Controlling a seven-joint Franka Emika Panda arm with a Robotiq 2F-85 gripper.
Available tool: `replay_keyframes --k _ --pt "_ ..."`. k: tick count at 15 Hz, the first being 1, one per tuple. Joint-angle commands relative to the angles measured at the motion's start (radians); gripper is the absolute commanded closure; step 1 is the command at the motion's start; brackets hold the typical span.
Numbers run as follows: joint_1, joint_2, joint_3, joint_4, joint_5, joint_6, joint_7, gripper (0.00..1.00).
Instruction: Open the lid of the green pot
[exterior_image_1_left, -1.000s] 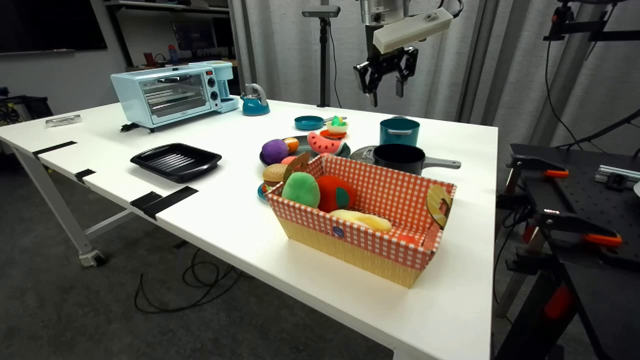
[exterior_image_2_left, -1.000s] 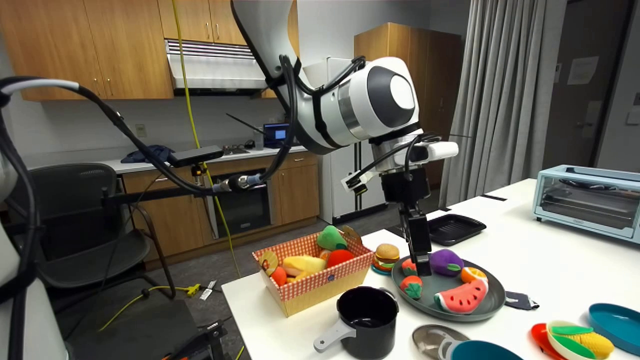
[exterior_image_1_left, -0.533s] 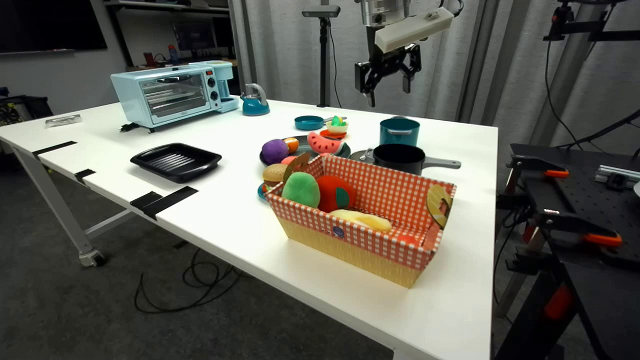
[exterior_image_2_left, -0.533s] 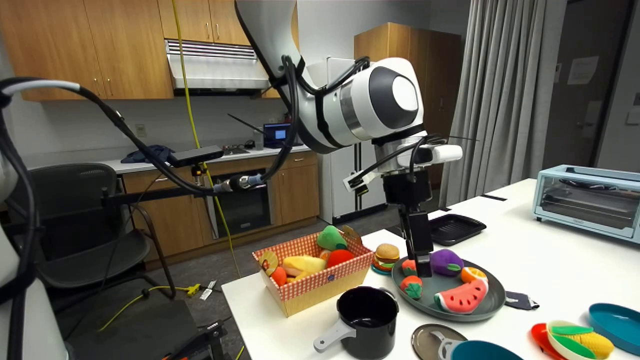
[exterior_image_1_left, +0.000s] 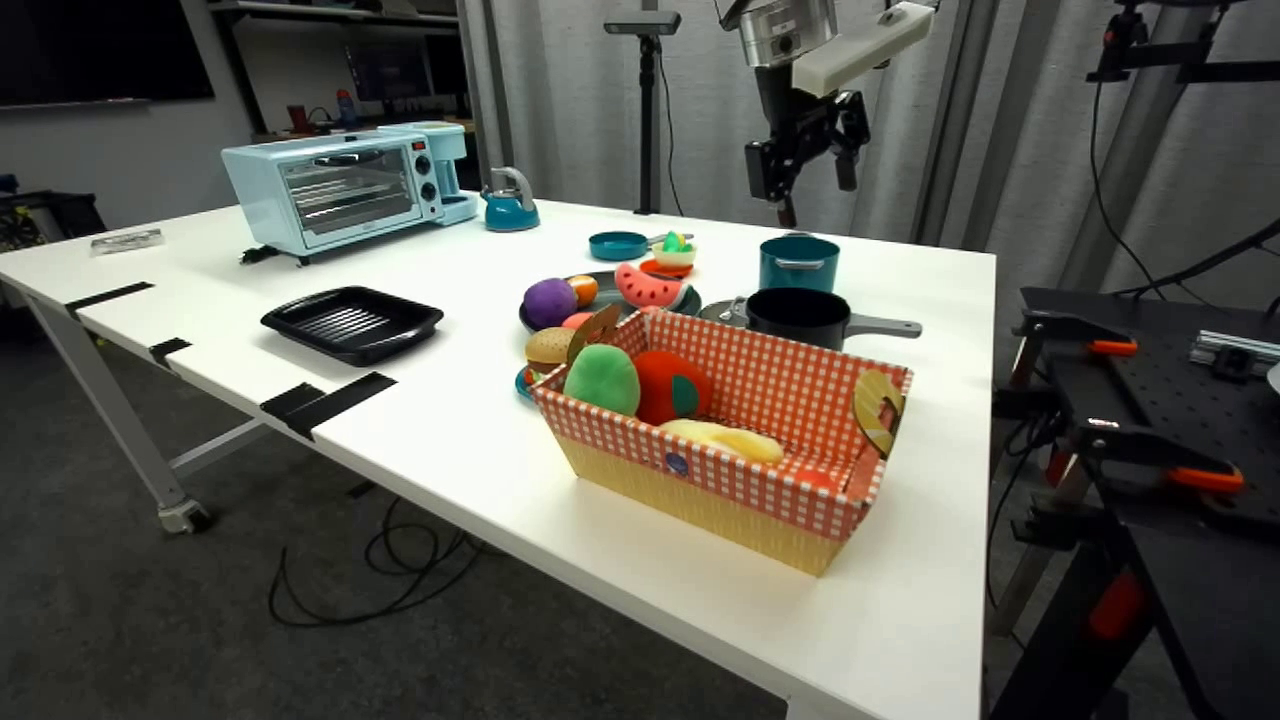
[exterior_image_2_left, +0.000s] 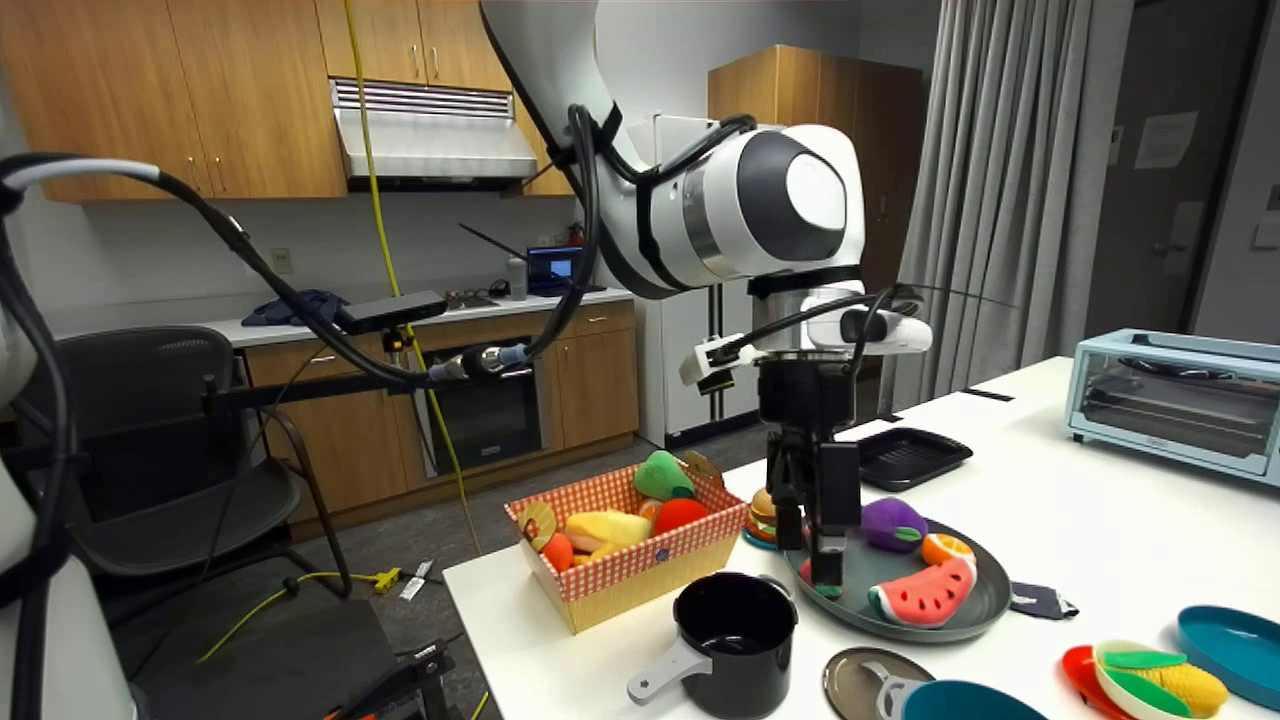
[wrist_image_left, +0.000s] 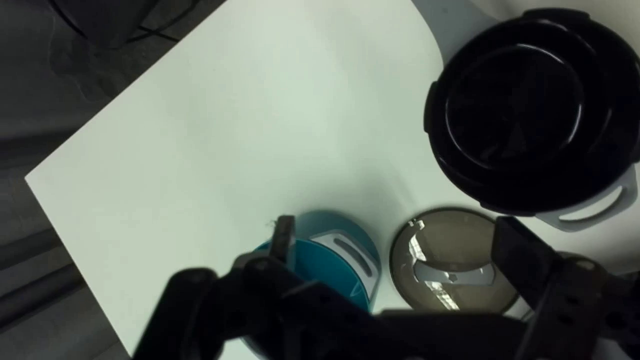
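Fingers (wrist_image_left: 520, 260) spread wide, nothing held. Black two-finger gripper (exterior_image_1_left: 817, 206) hangs above the white tabletop (wrist_image_left: 225, 140); in an exterior view it's shifted toward picture right vs 0.5 s ago, angle changed too. Seen from the wrist, one finger overlaps the squat round teal-green pot (wrist_image_left: 325, 270). Pot stands uncovered. Lid, a round glossy grey-brown disc (wrist_image_left: 452, 250) with light-grey handle, is off: flat on the table, just beside the pot. Its outline in both exterior views differs from 1.0 s ago, matches 0.5 s ago. Deep round black pan (wrist_image_left: 530, 120), near the lid, hasn't moved. Same for the round dark-grey plate (exterior_image_2_left: 990, 590) and the red-checked basket (exterior_image_2_left: 655, 585). In an exterior view the yellow-brown toy burger (exterior_image_2_left: 762, 512) is now partly covered by the gripper; was clear 0.5 s ago.
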Motion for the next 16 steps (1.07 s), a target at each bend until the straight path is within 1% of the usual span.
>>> replay_keyframes --k 1,5,8,9,10,16 --pt "-0.012 -0.040 0.004 -0.015 -0.017 -0.099 -0.118 0.00" --pt "-0.014 -0.078 -0.001 -0.055 -0.082 -0.163 -0.181 0.00" --pt "-0.021 -0.110 0.001 -0.093 -0.124 -0.191 -0.258 0.00" --pt "-0.026 -0.125 0.002 -0.111 -0.134 -0.196 -0.304 0.00" --pt "-0.021 -0.059 0.009 -0.058 -0.107 -0.175 -0.235 0.00" --pt "-0.021 -0.056 0.012 -0.061 -0.108 -0.175 -0.240 0.00"
